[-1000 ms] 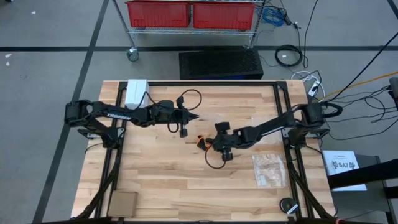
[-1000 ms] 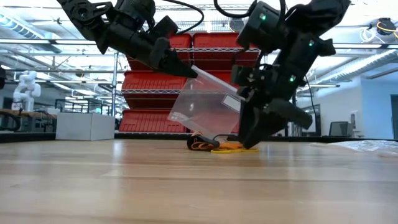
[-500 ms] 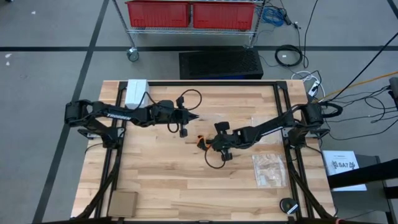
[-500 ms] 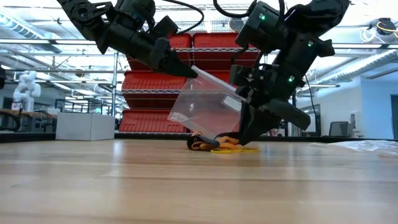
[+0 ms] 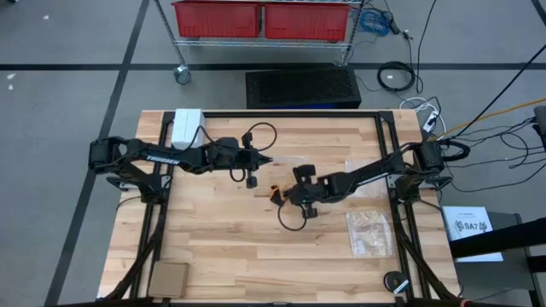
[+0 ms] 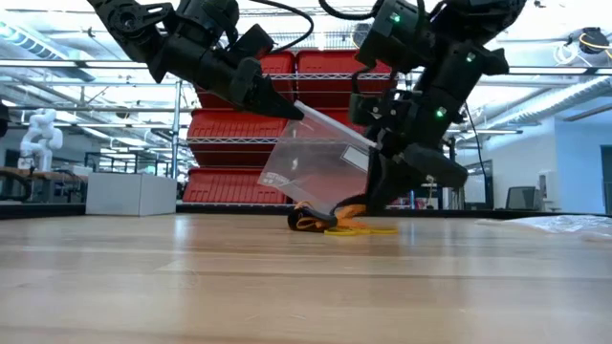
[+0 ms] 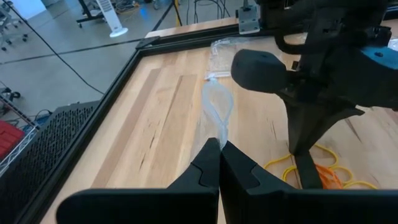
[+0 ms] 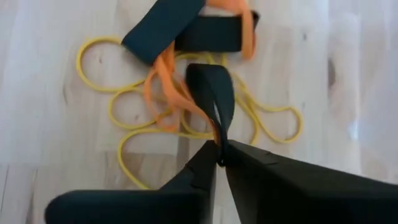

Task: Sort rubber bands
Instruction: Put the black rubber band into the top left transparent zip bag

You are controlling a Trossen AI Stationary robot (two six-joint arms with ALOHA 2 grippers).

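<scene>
Right end effector (image 8: 219,157): pinched one black band (image 8: 211,93), tabletop (image 5: 222,239) centre.
Left end effector (image 7: 219,149): closed on one clear bag (image 6: 316,162), ten o'clock of pile.
Rubber bands (image 8: 186,93): three black, orange and several yellow.

Pretty even overhead lighting, no harsh shadows on the table (image 5: 213,230). In the low view, ceiling lights (image 6: 535,91) glow bright across the upper part, so the arms go nearly silhouette, and the near wood at the bottom is soft. Wrist views look slightly soft close-up.
</scene>
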